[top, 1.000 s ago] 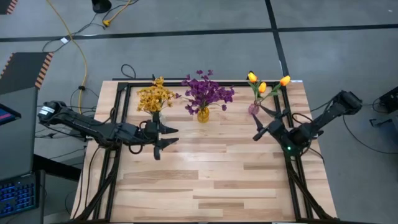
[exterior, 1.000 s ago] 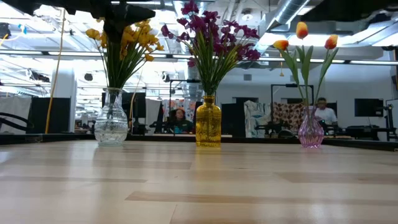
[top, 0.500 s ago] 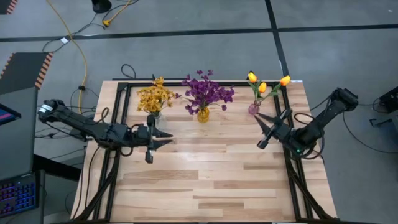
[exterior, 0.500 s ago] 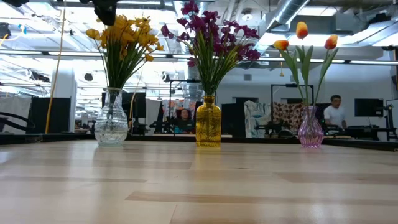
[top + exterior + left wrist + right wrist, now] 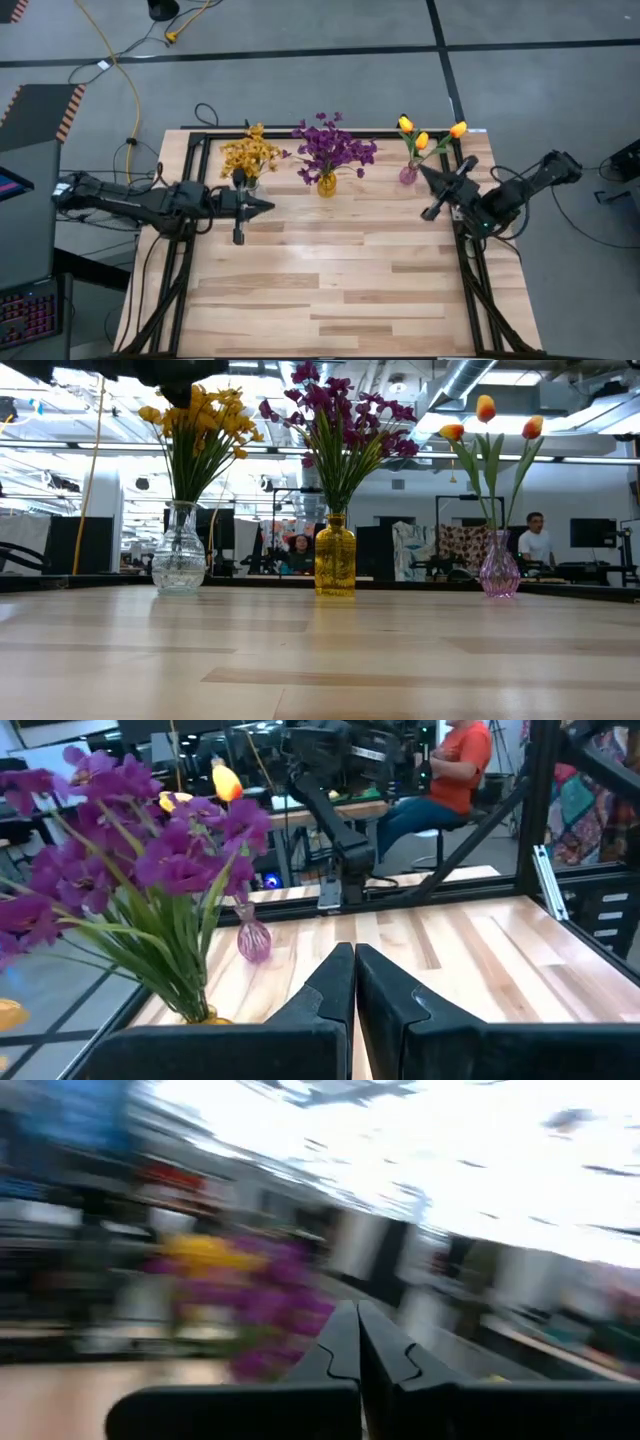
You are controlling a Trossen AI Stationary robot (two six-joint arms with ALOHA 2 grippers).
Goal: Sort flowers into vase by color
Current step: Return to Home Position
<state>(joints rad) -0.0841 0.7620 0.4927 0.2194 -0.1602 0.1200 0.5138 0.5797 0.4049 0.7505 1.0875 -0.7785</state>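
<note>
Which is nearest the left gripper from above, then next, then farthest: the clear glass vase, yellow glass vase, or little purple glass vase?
From the left gripper, high view:
1. Clear glass vase, just beside it, at the row's left end.
2. Yellow glass vase, middle of the row.
3. Purple glass vase, right end.

Left gripper (image 5: 264,206), right gripper (image 5: 426,175): farther back.

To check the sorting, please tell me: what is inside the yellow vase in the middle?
The yellow vase holds the purple flowers, green stems entering its neck. The tinted glass hides the stem ends, so their depth cannot be seen.
</note>
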